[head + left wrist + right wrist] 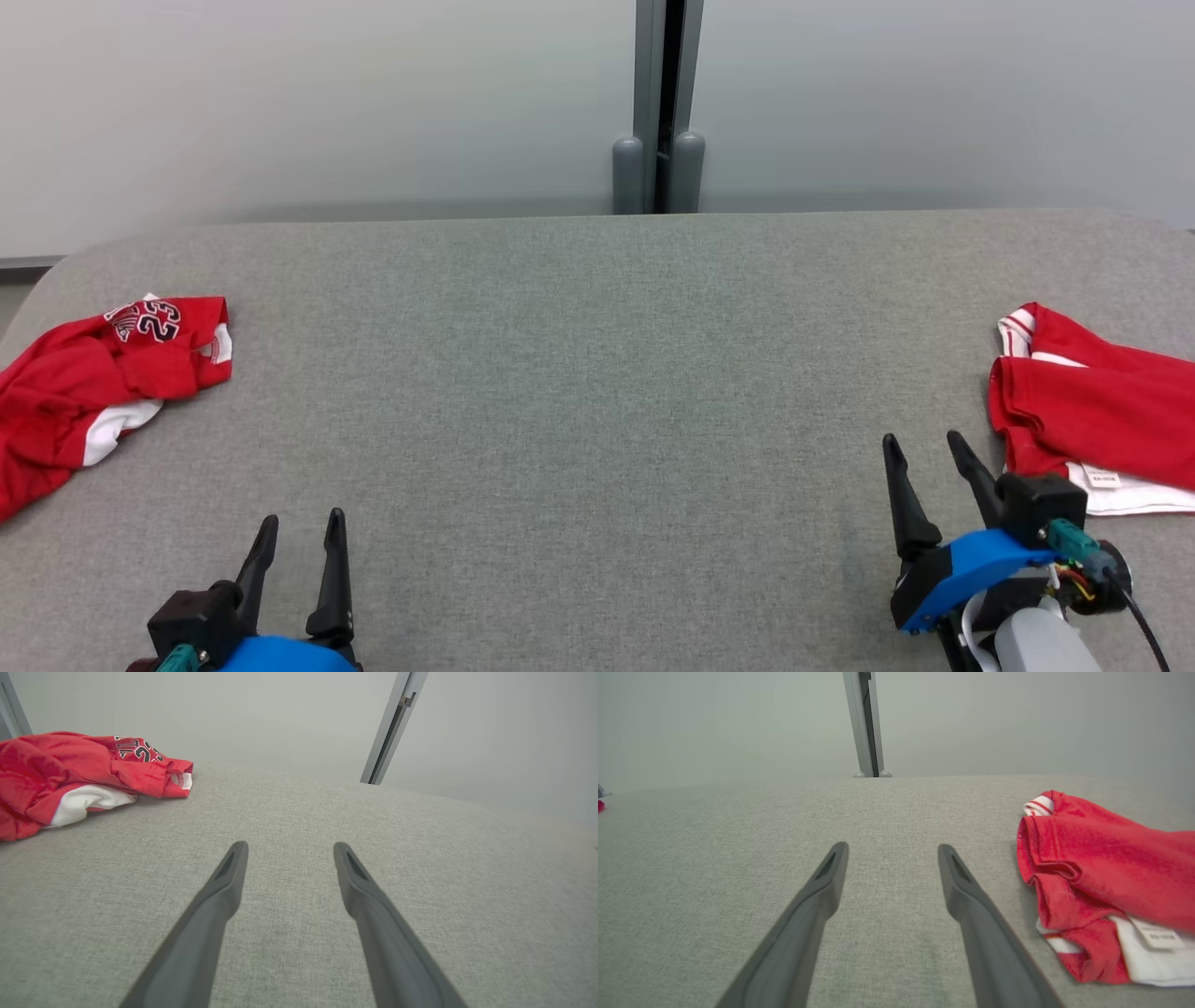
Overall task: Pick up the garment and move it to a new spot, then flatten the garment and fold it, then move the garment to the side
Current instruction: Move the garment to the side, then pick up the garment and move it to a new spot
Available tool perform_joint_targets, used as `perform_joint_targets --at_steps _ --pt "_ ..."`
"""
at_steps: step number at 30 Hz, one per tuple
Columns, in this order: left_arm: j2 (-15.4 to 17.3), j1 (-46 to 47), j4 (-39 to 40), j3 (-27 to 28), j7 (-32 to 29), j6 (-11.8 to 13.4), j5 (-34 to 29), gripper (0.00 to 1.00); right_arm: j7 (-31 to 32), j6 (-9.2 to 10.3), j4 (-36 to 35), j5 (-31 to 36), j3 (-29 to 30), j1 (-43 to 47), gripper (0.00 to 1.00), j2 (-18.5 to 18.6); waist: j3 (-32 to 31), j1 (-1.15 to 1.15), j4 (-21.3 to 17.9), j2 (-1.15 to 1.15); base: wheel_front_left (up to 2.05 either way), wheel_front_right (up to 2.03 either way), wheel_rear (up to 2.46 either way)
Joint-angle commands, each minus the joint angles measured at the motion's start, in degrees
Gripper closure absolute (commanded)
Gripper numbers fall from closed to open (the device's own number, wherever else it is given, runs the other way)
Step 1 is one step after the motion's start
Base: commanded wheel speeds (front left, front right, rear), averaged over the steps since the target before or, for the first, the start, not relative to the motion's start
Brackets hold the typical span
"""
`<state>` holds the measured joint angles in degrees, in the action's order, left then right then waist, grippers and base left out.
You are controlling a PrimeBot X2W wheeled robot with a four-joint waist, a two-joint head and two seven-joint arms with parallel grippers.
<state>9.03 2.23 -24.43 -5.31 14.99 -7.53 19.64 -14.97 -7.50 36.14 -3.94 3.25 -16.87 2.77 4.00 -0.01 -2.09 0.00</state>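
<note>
A folded red and white garment lies at the right edge of the grey table, seen in the right wrist view as a neat stack with a white label. My right gripper stands open just left of it, not touching, nothing between its fingers. A crumpled red jersey with white trim and a number print lies at the far left. My left gripper is open at the lower left, over bare cloth, its fingers apart and empty.
The table's grey fabric top stretches wide between the two garments. A pale wall with a grey vertical post stands behind the far edge. The table's left corner is rounded near the jersey.
</note>
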Motion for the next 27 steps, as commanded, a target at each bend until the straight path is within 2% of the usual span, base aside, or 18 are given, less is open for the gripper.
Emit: perform_joint_targets --at_steps 1,9,17,21,27 --pt "-0.4 -1.0 -0.2 0.8 0.3 0.1 -0.7 0.00 -0.3 0.02 -1.1 -0.9 -0.8 2.4 0.00 0.2 -0.9 0.01 -0.5 0.00 0.00 0.00 0.00" --pt "-2.8 -3.7 0.5 3.2 0.3 0.1 -2.5 0.00 -0.3 0.02 -3.8 -2.5 -2.7 6.8 0.00 0.2 -2.8 0.01 -1.4 0.00 0.00 0.00 0.00" --pt "-3.3 -3.6 0.5 2.1 0.3 0.1 -2.6 0.00 -0.3 0.02 -4.2 -3.5 -3.8 7.7 0.00 0.2 -2.7 0.01 -0.6 0.00 0.00 0.00 0.00" --pt "-3.3 -2.3 -0.3 2.7 0.3 0.1 -1.9 0.00 -0.3 0.01 -3.7 -4.3 -5.2 6.9 0.00 0.2 -1.7 0.01 1.6 0.00 0.00 0.00 0.00" --pt "-2.7 -0.4 -1.5 4.3 0.3 0.1 -0.9 0.00 -0.3 0.02 -3.1 -5.8 -7.3 4.9 0.00 0.2 0.4 0.01 8.8 0.00 0.00 0.00 0.00"
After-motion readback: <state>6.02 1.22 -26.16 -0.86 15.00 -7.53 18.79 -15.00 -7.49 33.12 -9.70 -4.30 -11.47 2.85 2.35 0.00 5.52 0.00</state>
